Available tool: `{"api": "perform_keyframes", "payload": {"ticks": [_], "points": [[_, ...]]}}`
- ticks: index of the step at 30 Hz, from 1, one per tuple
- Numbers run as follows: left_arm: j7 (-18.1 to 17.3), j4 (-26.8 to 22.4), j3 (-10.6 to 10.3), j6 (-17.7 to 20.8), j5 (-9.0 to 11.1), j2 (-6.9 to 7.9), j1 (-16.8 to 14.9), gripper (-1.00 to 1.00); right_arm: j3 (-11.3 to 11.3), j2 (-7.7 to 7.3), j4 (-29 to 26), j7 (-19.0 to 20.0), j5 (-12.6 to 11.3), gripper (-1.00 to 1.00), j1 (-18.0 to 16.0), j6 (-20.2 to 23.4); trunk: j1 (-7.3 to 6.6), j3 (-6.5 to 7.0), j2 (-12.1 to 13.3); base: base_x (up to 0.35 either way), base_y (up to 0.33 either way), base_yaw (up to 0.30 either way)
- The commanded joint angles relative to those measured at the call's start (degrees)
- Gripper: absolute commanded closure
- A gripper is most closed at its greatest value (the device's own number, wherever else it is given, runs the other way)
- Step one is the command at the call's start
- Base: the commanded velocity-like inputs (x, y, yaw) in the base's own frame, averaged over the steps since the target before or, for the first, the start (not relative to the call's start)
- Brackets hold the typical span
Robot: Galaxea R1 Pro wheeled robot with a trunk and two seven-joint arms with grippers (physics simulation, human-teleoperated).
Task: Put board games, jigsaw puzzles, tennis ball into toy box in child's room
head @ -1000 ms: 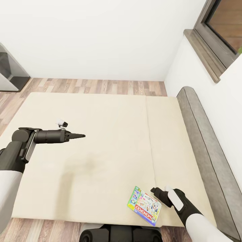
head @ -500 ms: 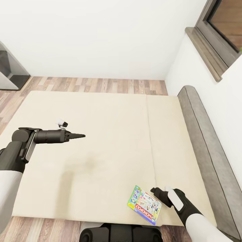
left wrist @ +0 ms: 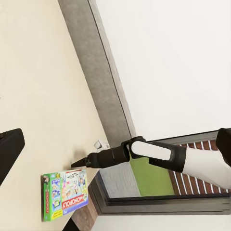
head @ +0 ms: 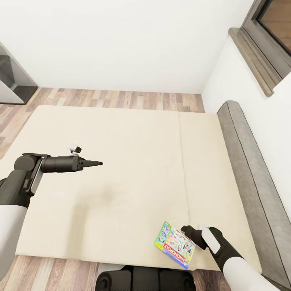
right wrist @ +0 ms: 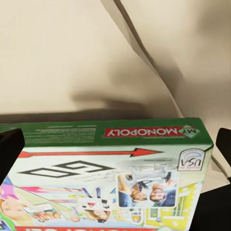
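One board game (head: 175, 245), a flat green box with a red band and busy print, lies on the beige bed (head: 121, 161) close to its near edge. My right gripper (head: 188, 231) sits low at the box's right edge and is open. In the right wrist view the box (right wrist: 110, 168) spans the space between the dark fingers (right wrist: 9, 149). My left gripper (head: 99, 163) hangs over the left half of the mattress, open and holding nothing. In the left wrist view the box (left wrist: 65, 195) and the right gripper (left wrist: 79, 163) show beside it.
A grey headboard (head: 250, 173) runs along the bed's right side under a grey-framed window (head: 275, 28). Wood-plank floor (head: 121, 99) lies beyond the bed. A dark grey piece of furniture (head: 12, 81) stands at the far left. My base (head: 145, 281) touches the bed's near edge.
The whole picture has shifted slightly, so the camera has moved. Both arms and the board game keep their places relative to each other.
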Motion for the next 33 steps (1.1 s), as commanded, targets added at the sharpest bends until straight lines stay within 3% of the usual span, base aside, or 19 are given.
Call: {"api": "perform_keyframes", "payload": {"ticks": [1, 33], "points": [[-0.22, 0.0, -0.03, 0.61, -0.01, 0.02, -0.03, -1.0, -0.07, 0.02, -0.13, -0.47, -0.61, -1.0, 0.0, 0.25, 0.03, -0.09, -0.09, 0.0, 0.0, 0.019], [-0.22, 0.0, -0.03, 0.61, -0.01, 0.02, -0.03, -1.0, 0.06, 0.04, -0.13, -0.47, -0.5, -1.0, 0.0, 0.0, 0.03, -0.17, -0.09, 0.0, 0.0, 0.002]]}}
